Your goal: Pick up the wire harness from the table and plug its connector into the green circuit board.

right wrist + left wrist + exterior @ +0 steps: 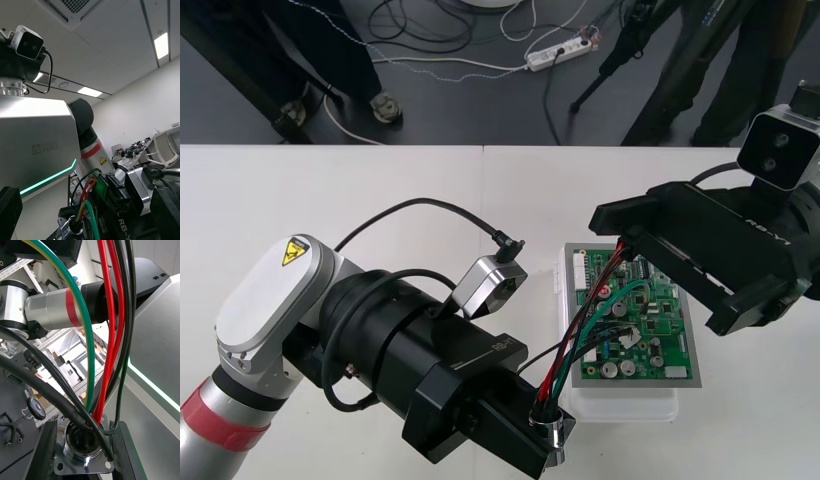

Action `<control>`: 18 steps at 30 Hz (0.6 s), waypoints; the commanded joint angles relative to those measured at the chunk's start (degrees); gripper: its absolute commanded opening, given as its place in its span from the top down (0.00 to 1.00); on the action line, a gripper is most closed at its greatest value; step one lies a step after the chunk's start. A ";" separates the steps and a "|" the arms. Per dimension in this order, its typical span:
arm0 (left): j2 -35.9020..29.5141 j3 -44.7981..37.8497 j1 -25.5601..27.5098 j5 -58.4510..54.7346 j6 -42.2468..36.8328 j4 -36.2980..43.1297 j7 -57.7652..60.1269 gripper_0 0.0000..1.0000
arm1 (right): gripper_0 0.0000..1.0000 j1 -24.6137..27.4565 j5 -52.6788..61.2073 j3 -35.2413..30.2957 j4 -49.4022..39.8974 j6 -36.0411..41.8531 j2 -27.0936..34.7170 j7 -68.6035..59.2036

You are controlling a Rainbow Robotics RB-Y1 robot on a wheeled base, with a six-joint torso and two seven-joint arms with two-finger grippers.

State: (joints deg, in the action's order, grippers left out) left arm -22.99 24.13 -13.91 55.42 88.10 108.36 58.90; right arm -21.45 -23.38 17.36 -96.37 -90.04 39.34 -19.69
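And the left tool [548, 432] is pinched tight on the wire harness [578, 335], gripping its metal socket [83, 450] just off the green circuit board [650, 330] at 7 o'clock. The wires [112, 333] climb across to the board's 11 o'clock, ending under the right tool [645, 262]. Its grip is open.

Bright, even light falls from overhead onto the table [330, 200], and only faint, soft shadows lie under the left gripper [548, 432] and the right gripper [658, 268]. Glare flashes on the metal socket [84, 452] clamped in the left gripper. Beyond the right gripper, ceiling lamps [162, 44] burn white. The black parts just beside it sit underlit, perhaps hiding detail.
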 commanded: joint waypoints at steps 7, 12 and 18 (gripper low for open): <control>1.72 1.09 -2.00 -1.28 1.90 1.95 3.85 1.00 | 0.00 -2.02 1.06 0.66 -1.72 0.04 -2.07 -3.34; 1.72 1.09 -1.91 -1.37 1.90 1.95 3.85 1.00 | 0.00 -2.02 1.32 1.54 -2.07 0.04 -2.42 -4.04; 1.72 1.09 -1.91 -1.37 1.90 1.95 3.85 1.00 | 0.00 -2.02 2.20 1.63 -1.81 0.04 -2.60 -4.66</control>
State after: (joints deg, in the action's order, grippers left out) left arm -22.91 24.13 -13.91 55.13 88.10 108.36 58.90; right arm -21.51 -22.73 18.10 -96.55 -90.04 37.48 -22.80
